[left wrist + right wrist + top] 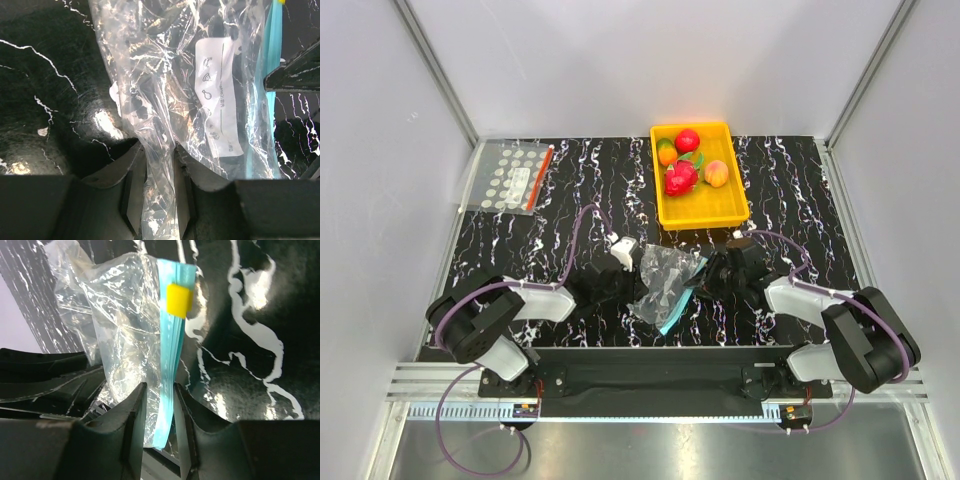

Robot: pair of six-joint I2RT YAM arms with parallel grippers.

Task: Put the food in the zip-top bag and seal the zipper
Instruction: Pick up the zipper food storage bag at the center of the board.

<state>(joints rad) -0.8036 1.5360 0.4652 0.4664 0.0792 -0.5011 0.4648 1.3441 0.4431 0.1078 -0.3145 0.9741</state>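
The small clear plastic zip-top bag (pixel 665 283) sits crumpled just on the near side of the yellow plastic tray (pixel 704 219), which holds the glossy toy fruits (pixel 687 140). The bag is light, limp, slippery film, so its stiffer pale blue zipper strip (pixel 167 365) is the surest hold. The left gripper (pixel 160 150) pinches the film. The right gripper (pixel 159 390) stands narrow about the strip; whether it bites, I cannot tell. The right wrist view best shows the yellow slider (pixel 179 300).

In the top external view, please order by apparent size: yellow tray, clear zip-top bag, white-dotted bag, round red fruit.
1. yellow tray
2. white-dotted bag and zip-top bag look alike; the latter is crumpled, so not ranked
3. round red fruit
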